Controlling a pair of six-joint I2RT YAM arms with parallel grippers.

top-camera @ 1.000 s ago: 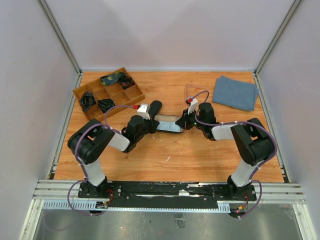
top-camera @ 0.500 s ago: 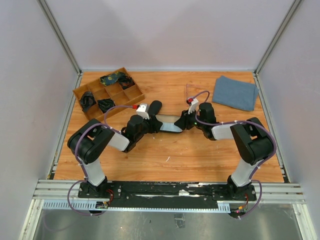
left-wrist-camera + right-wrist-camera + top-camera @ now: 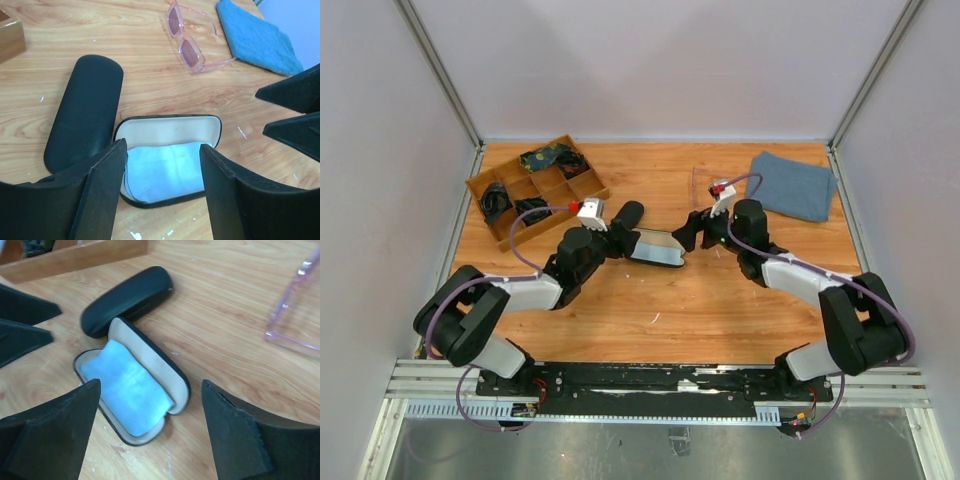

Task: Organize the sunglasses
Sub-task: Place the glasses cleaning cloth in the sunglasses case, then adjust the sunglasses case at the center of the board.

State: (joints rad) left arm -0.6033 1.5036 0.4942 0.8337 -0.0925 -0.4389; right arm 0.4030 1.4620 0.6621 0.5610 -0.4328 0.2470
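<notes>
A pair of sunglasses with a translucent pink frame [image 3: 704, 180] [image 3: 186, 42] [image 3: 294, 315] lies on the wooden table at the back, to the right of centre. In the middle a black case [image 3: 656, 248] [image 3: 168, 159] [image 3: 134, 399] lies open, with a light blue cloth inside it. My left gripper [image 3: 618, 242] [image 3: 162, 150] stands open just left of this case, with nothing between its fingers. My right gripper [image 3: 692, 235] [image 3: 150, 385] is open just right of it, also holding nothing. A closed black case [image 3: 628, 213] [image 3: 85, 112] [image 3: 127, 300] lies beside the open one.
A wooden compartment organizer [image 3: 535, 185] [image 3: 75, 257] with dark items in some cells stands at the back left. A folded blue towel [image 3: 790, 185] [image 3: 260, 35] lies at the back right. Metal frame posts and grey walls border the table.
Both grippers went from shut at the ends of the open case to open. They drew back from it, and the case now lies free on the table between them.
</notes>
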